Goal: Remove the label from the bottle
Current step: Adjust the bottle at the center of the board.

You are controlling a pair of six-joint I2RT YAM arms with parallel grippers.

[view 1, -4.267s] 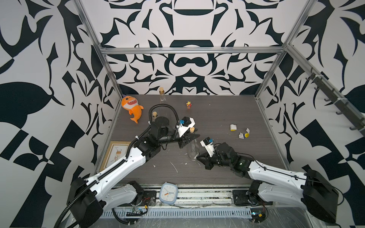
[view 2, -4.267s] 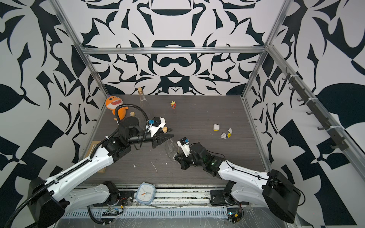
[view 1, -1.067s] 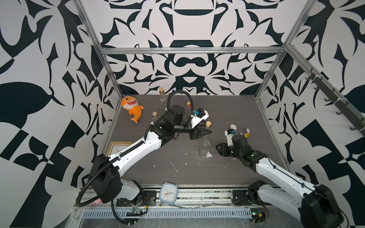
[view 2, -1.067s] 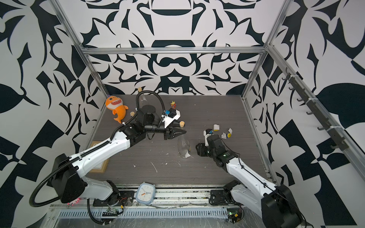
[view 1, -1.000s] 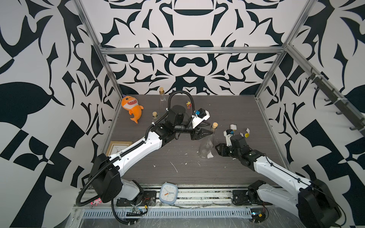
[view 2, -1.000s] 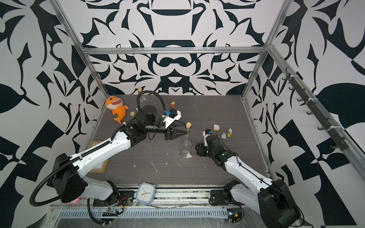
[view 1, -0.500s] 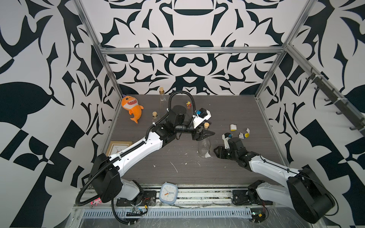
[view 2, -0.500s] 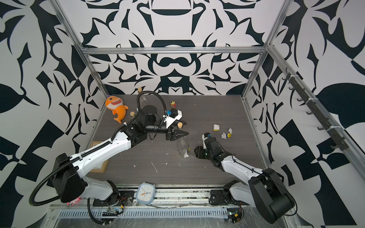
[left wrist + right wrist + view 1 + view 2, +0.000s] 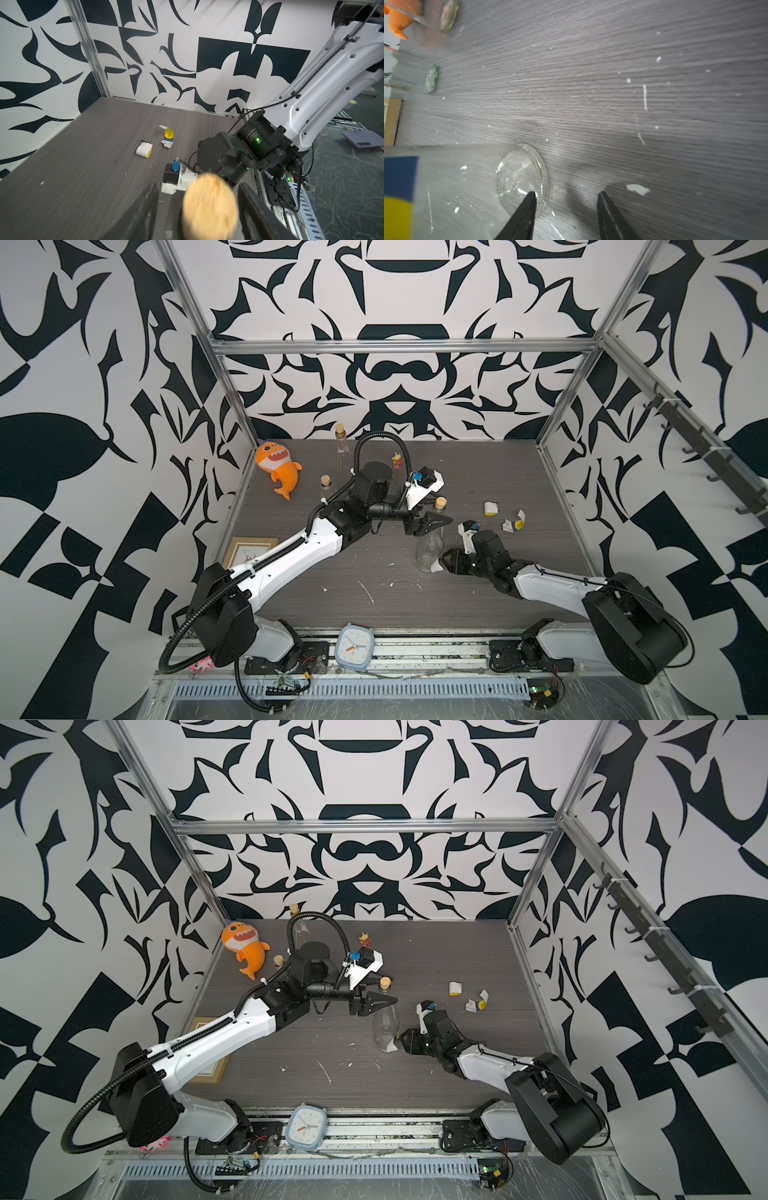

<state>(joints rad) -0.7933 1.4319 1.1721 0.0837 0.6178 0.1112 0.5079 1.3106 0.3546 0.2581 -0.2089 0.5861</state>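
Spread-jawed left gripper (image 9: 436, 522) brackets the bottle (image 9: 428, 549) neck (likely steadying it) while right gripper (image 9: 566, 194), jaws parted, hovers by the label (image 9: 398, 176)

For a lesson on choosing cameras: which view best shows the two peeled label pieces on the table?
The left wrist view: the label pieces lie close and sharp, blue and yellow print visible. Both top views show the label pieces tiny; the right wrist view misses them.

My left arm (image 9: 299, 551) stretches forward and across, wrist level, left gripper (image 9: 444, 521) pointing toward my right with jaws parted. My right arm (image 9: 548, 585) lies low, reaching inward, right gripper (image 9: 564, 195) likewise spread apart.
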